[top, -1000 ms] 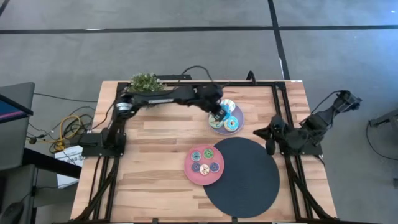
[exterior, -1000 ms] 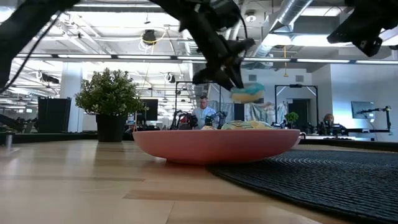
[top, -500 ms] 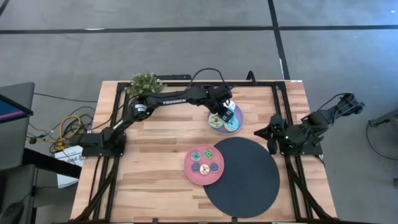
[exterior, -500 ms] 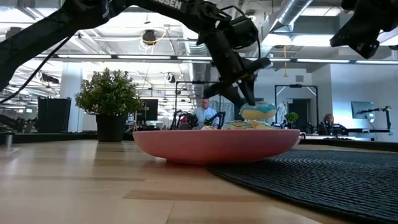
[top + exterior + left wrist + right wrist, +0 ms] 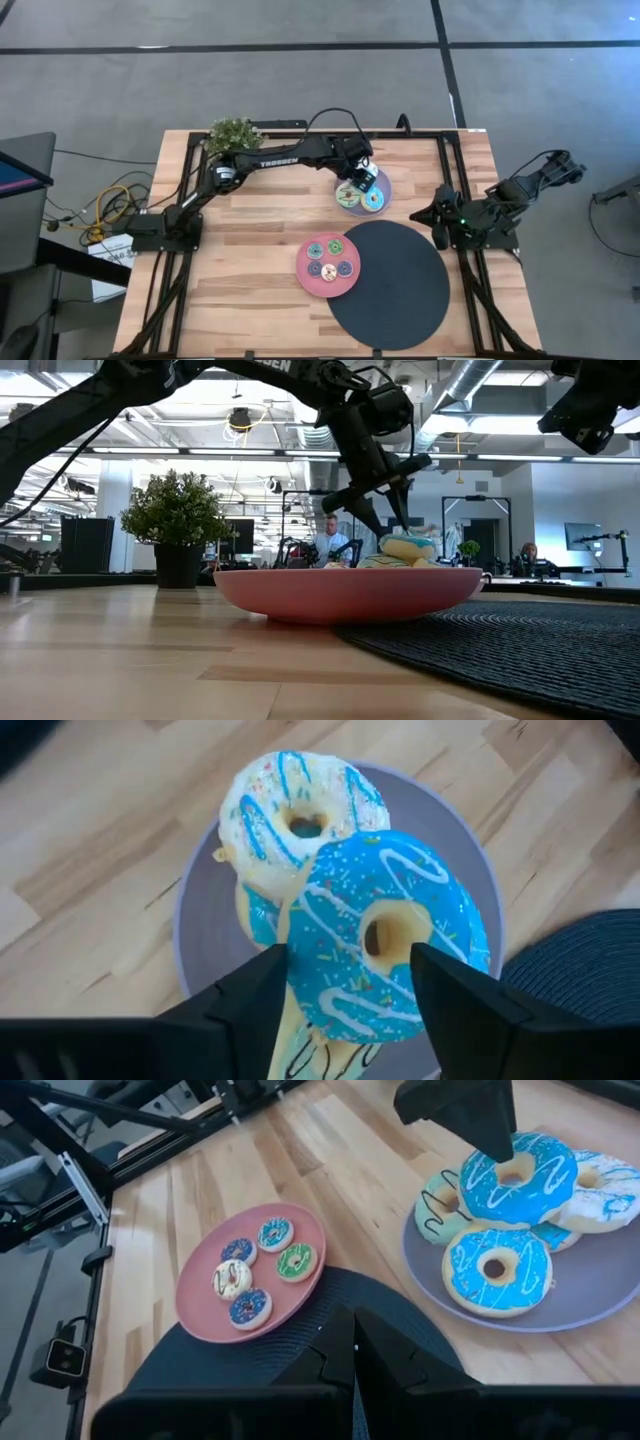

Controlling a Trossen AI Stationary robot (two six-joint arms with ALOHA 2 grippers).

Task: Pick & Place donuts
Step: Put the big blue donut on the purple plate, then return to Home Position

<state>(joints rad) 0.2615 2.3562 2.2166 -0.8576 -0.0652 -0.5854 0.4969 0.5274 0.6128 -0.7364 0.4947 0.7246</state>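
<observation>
A big blue-iced donut (image 5: 385, 950) with white drizzle and sprinkles sits on top of the heap on the lilac plate (image 5: 380, 186), resting on a white donut (image 5: 300, 815) streaked with blue and on a mint one (image 5: 438, 1202) under it. A second blue donut (image 5: 496, 1268) lies flat on the plate beside them. The left pincer (image 5: 362, 176) hangs right over the pile, its fingers (image 5: 455, 995) half open, one at the edge of the top donut and the other over the donut itself, touching nothing that I can see. Nearer the table's (image 5: 250, 260) middle, the pink plate (image 5: 304, 272) carries five small donuts (image 5: 250, 1268); it touches the big black disc (image 5: 395, 290). The right pincer (image 5: 437, 222) waits at the table's right edge, closed and empty. A potted plant (image 5: 234, 133) stands at the far-left corner.
</observation>
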